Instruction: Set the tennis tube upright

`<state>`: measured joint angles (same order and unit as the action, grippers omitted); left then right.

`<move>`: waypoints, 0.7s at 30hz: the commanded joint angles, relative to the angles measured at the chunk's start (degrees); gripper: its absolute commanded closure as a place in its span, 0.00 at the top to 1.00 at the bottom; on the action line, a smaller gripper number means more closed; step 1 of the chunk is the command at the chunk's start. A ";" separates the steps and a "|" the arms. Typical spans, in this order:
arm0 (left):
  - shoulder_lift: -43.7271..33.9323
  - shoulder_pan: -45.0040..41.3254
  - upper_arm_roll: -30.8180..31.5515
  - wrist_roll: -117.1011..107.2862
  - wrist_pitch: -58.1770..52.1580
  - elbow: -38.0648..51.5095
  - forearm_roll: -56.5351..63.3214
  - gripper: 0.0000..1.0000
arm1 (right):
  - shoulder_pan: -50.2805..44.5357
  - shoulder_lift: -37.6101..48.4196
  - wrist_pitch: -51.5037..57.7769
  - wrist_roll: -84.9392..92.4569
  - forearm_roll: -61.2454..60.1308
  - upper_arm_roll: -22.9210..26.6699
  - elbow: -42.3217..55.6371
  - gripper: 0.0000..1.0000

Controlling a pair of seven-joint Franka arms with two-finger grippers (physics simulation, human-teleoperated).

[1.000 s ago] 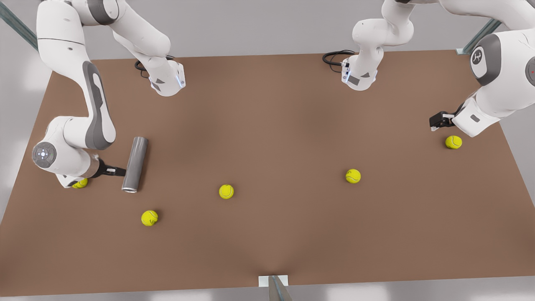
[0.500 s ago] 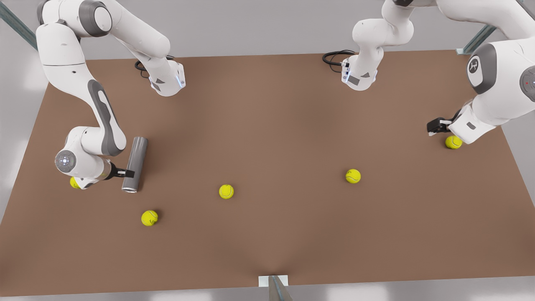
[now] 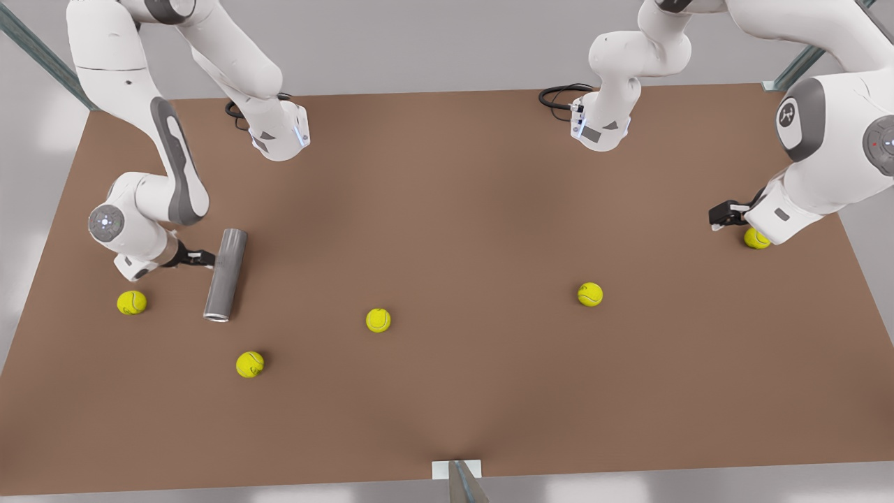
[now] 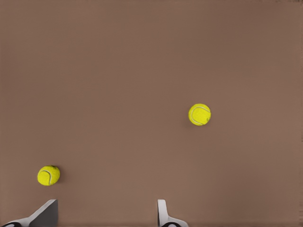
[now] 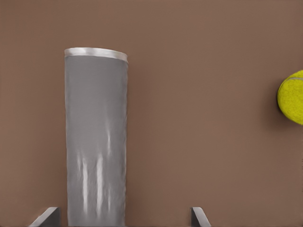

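Tube point(image 3: 225, 274) lies flat on the brown surface point(image 3: 447, 209), toward the front view's left, open rim facing the near edge. It's not upright yet, so the task is barely begun, by my read.

Your right end effector point(image 3: 207, 260) sits raised above the tube's upper half, pointing down at it. In the right wrist view the tube point(image 5: 96, 137) runs lengthwise between two spread fingertips point(image 5: 47, 216), nearer one of them, w/ nothing gripped. Fingers wide apart makes sense: they need to straddle the tube's width before closing. Grabbing near one end, not the middle, would probably help tip it up onto its base.

Your left end effector point(image 3: 719, 213) waits at the front view's far right, well apart from the tube, just beside a ball point(image 3: 757, 238). Left wrist view shows its fingers spread, empty, w/ two balls point(image 4: 200, 114) beyond on bare surface.

More balls are scattered about; one point(image 3: 131, 302) lies near the tube, so watch for a knock when you swing it.
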<state>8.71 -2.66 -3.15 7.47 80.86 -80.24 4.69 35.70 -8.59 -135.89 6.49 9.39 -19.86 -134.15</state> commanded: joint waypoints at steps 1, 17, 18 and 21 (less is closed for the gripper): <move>0.00 0.03 -0.01 0.00 0.00 0.00 -0.21 1.00 | -0.19 -0.19 -0.07 0.01 0.10 -0.01 -0.06 1.00; 1.40 -0.06 -0.10 0.00 0.97 0.00 -0.47 1.00 | -1.07 -6.00 -2.71 -0.17 0.36 -1.32 -2.43 1.00; 1.40 -0.06 -0.10 0.00 0.97 0.00 -0.47 1.00 | -1.07 -6.17 -2.80 -0.17 0.36 -1.32 -2.43 1.00; 1.40 0.03 -0.10 0.00 0.97 0.00 -0.47 1.00 | -1.15 -7.49 -3.68 -0.17 0.36 -1.32 -2.34 1.00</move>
<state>10.11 -2.60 -3.25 7.47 81.83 -80.24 4.23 34.53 -16.24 -139.57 6.25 9.71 -21.18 -136.50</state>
